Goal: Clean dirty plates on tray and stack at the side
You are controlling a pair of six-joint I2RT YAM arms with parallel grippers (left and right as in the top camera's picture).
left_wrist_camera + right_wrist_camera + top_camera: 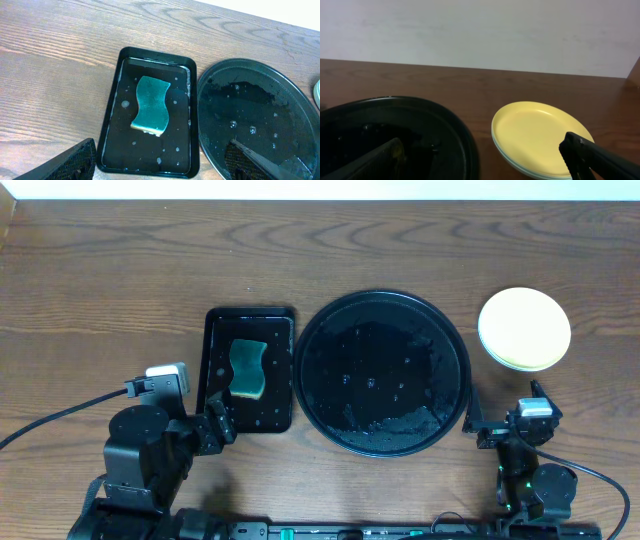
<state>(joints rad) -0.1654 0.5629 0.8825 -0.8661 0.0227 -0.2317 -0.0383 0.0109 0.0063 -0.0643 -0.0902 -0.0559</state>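
The large round black tray (382,372) sits mid-table, wet with droplets and holding no plates; it also shows in the left wrist view (260,120) and the right wrist view (395,135). The plates (524,328) are stacked to its right, pale yellow on top with light blue rims beneath (542,135). My left gripper (215,425) is open and empty near the table's front, over the rectangular tray's front left corner. My right gripper (505,425) is open and empty near the front right, below the stack.
A smaller rectangular black tray (215,370) left of the round tray holds a teal sponge (247,368), also in the left wrist view (151,105), with water drops around it. A wall stands behind the table's far edge.
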